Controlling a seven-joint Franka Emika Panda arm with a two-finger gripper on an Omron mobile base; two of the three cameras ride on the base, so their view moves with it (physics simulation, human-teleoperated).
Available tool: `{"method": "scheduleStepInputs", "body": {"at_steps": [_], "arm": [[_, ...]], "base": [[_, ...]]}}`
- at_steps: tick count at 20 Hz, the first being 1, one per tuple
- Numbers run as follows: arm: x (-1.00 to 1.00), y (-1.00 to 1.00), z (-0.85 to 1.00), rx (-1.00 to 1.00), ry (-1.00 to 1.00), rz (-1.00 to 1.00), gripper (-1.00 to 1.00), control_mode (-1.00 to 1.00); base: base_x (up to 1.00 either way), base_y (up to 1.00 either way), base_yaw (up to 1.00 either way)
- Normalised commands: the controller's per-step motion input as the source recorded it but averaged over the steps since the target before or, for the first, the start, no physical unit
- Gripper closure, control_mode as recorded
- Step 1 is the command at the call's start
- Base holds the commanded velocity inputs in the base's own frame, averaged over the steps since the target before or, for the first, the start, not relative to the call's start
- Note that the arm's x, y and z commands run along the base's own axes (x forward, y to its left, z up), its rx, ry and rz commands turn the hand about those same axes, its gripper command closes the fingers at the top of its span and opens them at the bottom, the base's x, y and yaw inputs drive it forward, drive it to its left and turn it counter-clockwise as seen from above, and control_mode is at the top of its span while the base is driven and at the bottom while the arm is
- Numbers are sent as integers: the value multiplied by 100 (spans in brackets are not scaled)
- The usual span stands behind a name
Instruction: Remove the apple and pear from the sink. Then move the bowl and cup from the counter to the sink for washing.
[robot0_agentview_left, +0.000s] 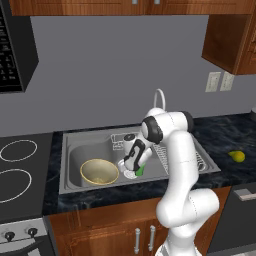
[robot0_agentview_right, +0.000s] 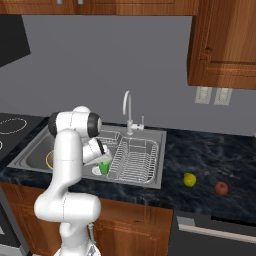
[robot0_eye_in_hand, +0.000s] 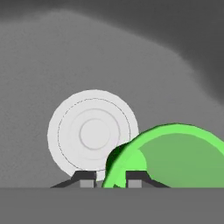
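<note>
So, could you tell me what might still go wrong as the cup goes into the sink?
The gripper straddles the green cup rim off-centre, so the cup could tip as it lets go. It sits beside the round drain and could settle unevenly. The bowl lies close by; a rolling cup could knock it.

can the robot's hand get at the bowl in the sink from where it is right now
Probably yes. The hand is low in the sink at the green cup, its fingers either side of the cup's wall. The bowl sits just beside it with nothing between, though the hand would need to leave the cup first.
</note>
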Motion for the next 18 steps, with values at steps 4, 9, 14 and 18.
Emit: {"method": "scheduleStepInputs", "body": {"at_steps": [4, 9, 14, 18], "arm": [[-13, -8, -13, 0, 0, -7, -100, -100], [-4, -2, -4, 0, 0, -7, -100, -100], [0, 0, 10, 0, 0, -2, -100, -100], [-1, 0, 26, 1, 0, -2, -100, -100]], "base": [[0, 0, 0], [0, 0, 0], [0, 0, 0], [0, 0, 0]]}}
